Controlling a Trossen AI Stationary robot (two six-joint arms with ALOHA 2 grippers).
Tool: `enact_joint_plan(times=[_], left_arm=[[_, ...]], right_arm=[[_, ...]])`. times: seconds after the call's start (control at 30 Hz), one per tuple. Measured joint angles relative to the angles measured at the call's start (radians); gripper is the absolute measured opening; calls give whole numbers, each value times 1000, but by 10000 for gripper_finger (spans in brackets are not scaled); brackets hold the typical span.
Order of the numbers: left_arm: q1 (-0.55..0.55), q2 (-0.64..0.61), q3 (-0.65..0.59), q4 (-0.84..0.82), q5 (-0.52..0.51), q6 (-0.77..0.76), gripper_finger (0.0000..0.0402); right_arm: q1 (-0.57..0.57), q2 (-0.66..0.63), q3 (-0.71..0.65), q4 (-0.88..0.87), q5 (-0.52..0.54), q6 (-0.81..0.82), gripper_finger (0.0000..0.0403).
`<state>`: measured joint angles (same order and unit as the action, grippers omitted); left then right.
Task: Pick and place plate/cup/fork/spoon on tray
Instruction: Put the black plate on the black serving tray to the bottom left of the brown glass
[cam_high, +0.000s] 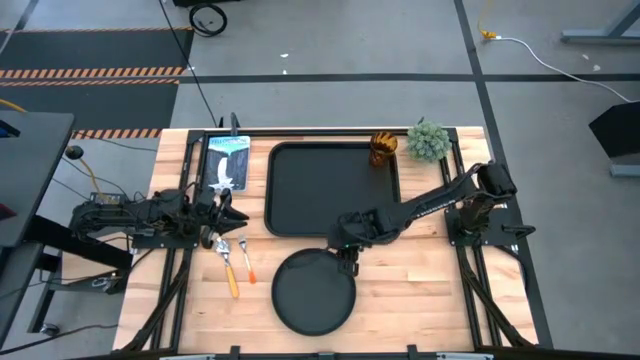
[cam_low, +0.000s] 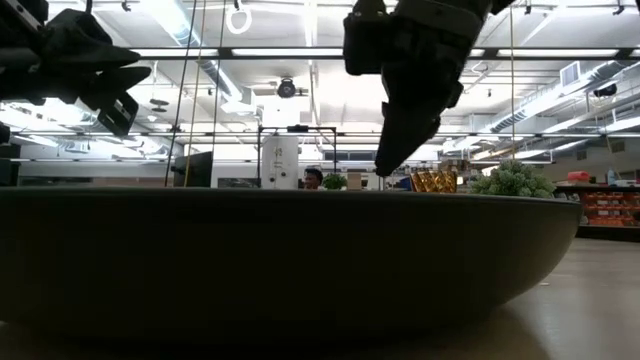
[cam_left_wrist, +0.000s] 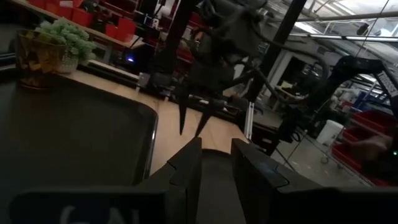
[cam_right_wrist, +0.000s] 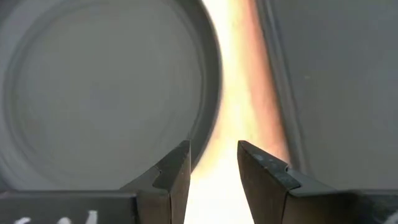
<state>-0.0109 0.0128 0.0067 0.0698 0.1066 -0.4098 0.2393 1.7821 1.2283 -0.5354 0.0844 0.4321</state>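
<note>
The round black plate (cam_high: 313, 292) lies flat on the table near its front edge and fills the low view's foreground (cam_low: 300, 260). The black tray (cam_high: 330, 190) lies behind it. My right gripper (cam_high: 345, 264) is open and points down over the plate's far rim (cam_right_wrist: 208, 93), just above the strip of table between plate and tray, touching nothing. The amber cup (cam_high: 383, 148) stands at the tray's far right corner. Two orange-handled utensils (cam_high: 236, 262) lie left of the plate; the left one is a spoon, the right one a fork. My left gripper (cam_high: 226, 214) is open above the utensils' heads.
A small green potted plant (cam_high: 428, 140) stands right of the cup at the far edge. A blue and white flat pack (cam_high: 227, 160) lies left of the tray. Bare wood shows right of the plate and in front of the tray.
</note>
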Motion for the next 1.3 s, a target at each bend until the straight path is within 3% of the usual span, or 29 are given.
enact_joint_plan(times=[0.43,0.87,1.13,1.3], left_arm=[[0,0,0,44,-3,-58,96],[0,0,0,44,7,-51,96],[0,0,0,36,-18,-16,96],[0,1,0,36,-35,-15,96]], right_arm=[[118,-1,-45,49,151,128,138],[238,-40,-68,-66,309,277,138],[239,-185,-345,244,304,413,138],[215,-197,-386,329,258,491,138]])
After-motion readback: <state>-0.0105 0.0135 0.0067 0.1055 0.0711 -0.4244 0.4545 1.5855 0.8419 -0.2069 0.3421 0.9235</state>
